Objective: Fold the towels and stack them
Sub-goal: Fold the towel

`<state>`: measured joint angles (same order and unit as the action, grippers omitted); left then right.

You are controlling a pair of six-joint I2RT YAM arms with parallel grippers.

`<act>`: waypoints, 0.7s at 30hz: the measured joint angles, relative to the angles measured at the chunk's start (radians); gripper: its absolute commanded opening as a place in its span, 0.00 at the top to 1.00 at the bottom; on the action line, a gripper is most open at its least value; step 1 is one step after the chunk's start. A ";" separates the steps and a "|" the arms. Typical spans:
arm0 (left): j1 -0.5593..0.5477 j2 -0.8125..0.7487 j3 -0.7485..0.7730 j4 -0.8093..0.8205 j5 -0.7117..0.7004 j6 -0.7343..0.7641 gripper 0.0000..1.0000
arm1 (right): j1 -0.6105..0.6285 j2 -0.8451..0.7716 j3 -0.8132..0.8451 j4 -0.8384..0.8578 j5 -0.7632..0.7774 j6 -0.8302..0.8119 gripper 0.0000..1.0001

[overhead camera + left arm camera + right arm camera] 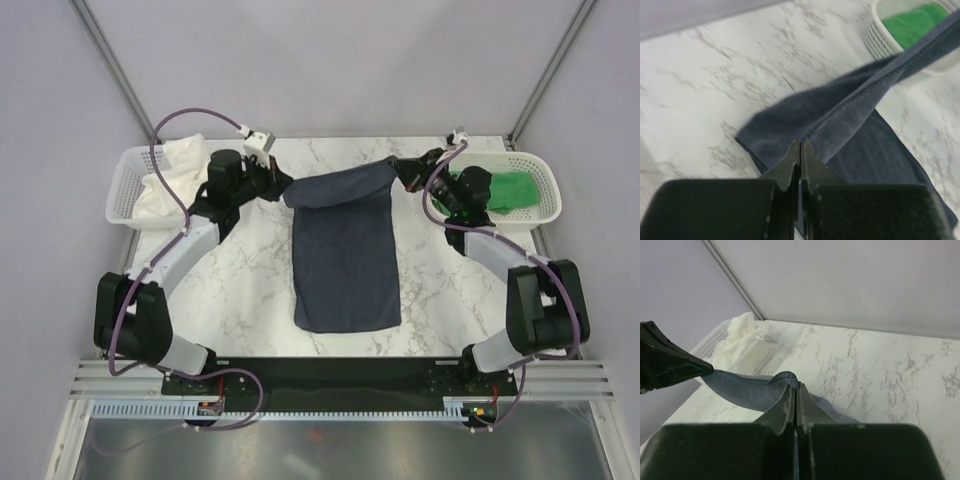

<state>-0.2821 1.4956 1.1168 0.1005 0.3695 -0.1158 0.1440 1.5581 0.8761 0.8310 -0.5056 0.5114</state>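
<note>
Item: navy towel (345,265), lying lengthwise mid-way across the table (250,290), far edge raised. Left gripper (284,190) and right gripper (400,170): each clamped on one far corner. Step judged: half-fold. Best handling: carry both corners toward the near edge level and together, hem taut, landing corner on corner. Green towel (520,190) in right basket (550,195); cream towel (170,180) in left basket (118,200).

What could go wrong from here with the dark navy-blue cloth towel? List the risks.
1. The right gripper pinches only the very corner of the dark navy-blue cloth towel, which could slip free mid-fold.
2. The raised edge between it and the left gripper looks twisted, so the fold may land crooked.
3. The right gripper works close to the white plastic mesh basket holding the bright green towel and might nudge it.
</note>
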 measured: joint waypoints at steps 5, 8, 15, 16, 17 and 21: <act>-0.105 -0.161 -0.198 -0.021 -0.031 -0.037 0.98 | 0.021 -0.220 -0.187 -0.125 0.004 -0.012 1.00; -0.163 -0.270 -0.291 -0.051 -0.088 -0.068 0.98 | 0.056 -0.347 -0.294 -0.214 0.025 -0.011 1.00; -0.286 -0.458 -0.437 -0.089 -0.197 -0.127 0.98 | 0.094 -0.583 -0.499 -0.351 0.082 0.019 1.00; -0.302 -0.472 -0.453 -0.093 -0.206 -0.131 0.98 | 0.096 -0.604 -0.526 -0.363 0.086 0.027 1.00; -0.315 -0.484 -0.468 -0.098 -0.212 -0.134 0.98 | 0.100 -0.621 -0.548 -0.379 0.092 0.036 1.00; -0.351 -0.537 -0.542 -0.153 -0.257 -0.188 0.98 | 0.124 -0.681 -0.624 -0.434 0.107 0.063 1.00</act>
<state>-0.6334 0.9588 0.5751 -0.0521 0.1120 -0.3042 0.2680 0.8768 0.2523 0.3969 -0.3988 0.5739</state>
